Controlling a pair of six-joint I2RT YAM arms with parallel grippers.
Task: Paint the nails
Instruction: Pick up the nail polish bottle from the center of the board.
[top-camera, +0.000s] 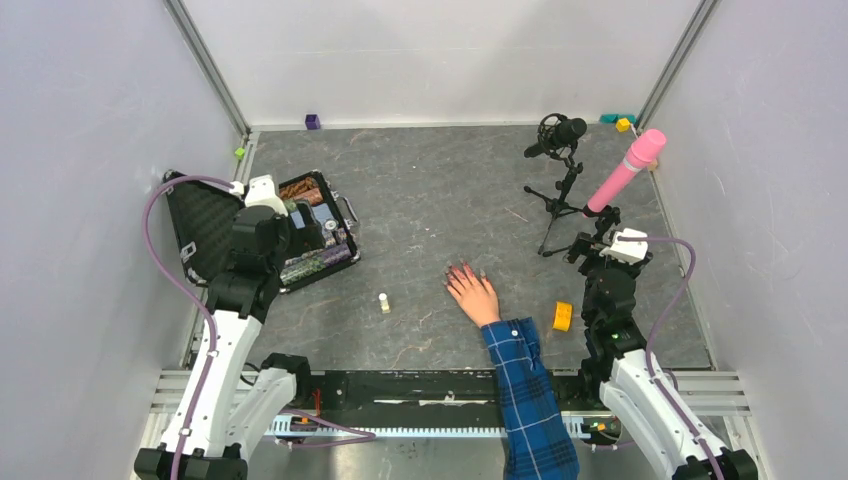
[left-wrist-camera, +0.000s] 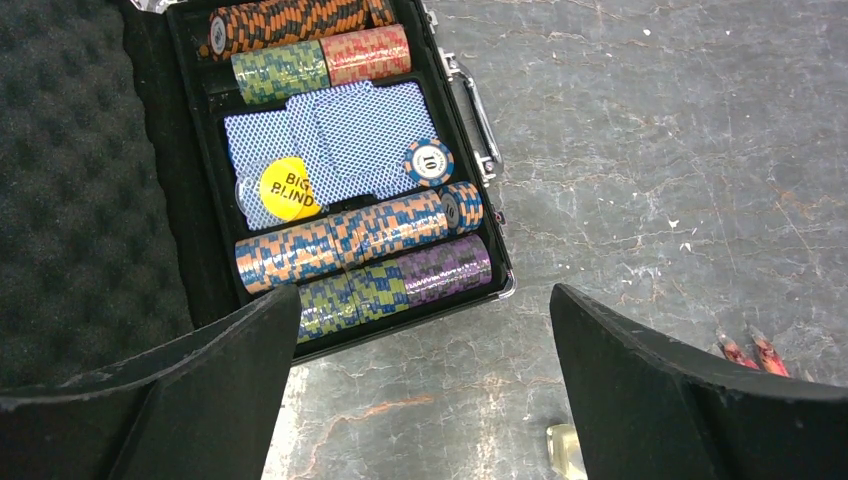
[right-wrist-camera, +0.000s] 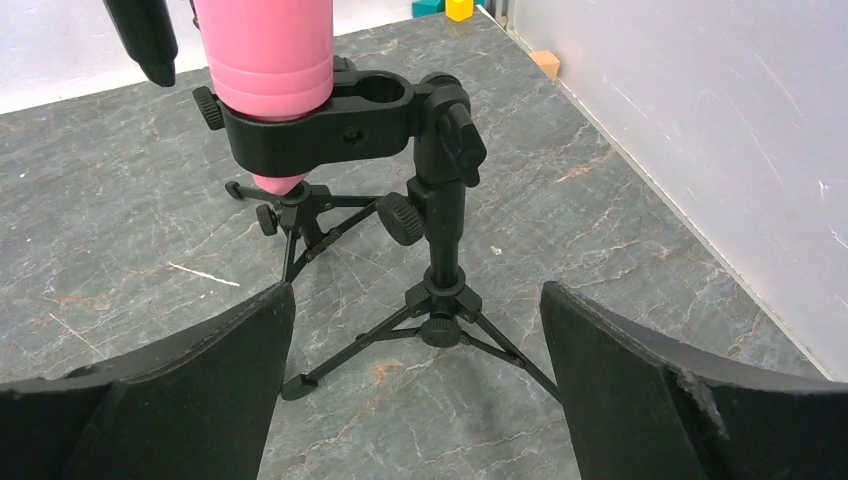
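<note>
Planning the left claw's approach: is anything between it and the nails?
Nothing visible. The left claw hangs open over the poker case; from there to the nails is bare table. The bottle stands nearer the arms, off that line.

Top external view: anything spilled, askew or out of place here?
Nothing spilled; the small bottle stands upright beside the hand. Odd for nail painting: an open poker chip case and a pink microphone.

White shells over black joints on left arm (top-camera: 225, 350) and right arm (top-camera: 650, 395), flanking the black base rail (top-camera: 400, 388); purple cables (top-camera: 146, 228) looping off both; broad matte-black fingers (left-wrist-camera: 200, 400).
</note>
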